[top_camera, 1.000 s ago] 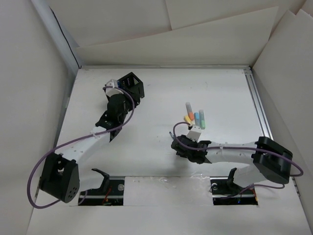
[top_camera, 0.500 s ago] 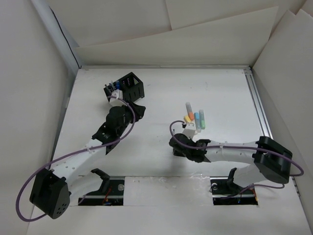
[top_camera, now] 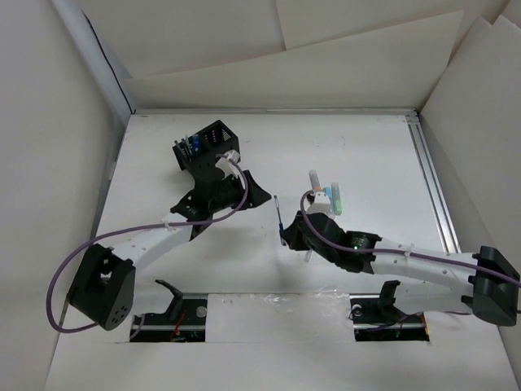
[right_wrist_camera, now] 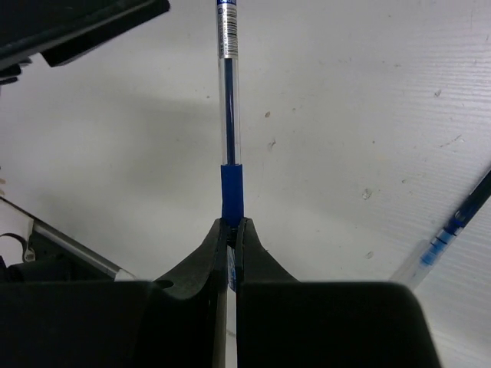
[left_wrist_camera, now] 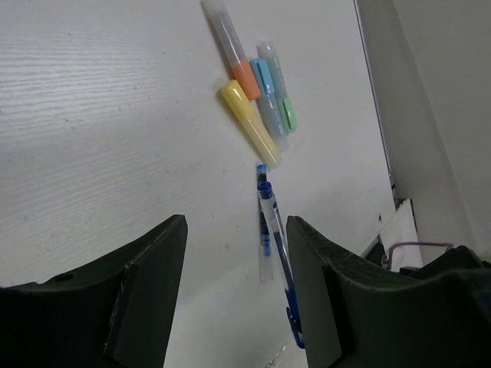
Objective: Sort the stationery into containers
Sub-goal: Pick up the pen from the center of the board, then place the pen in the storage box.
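We see pens standing in the black mesh box, upper left. Our right hand pinches a blue pen. Our left hand is spread wide.

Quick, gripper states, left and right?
Left gripper: open, holding nothing.
Right gripper: closed on a blue pen.
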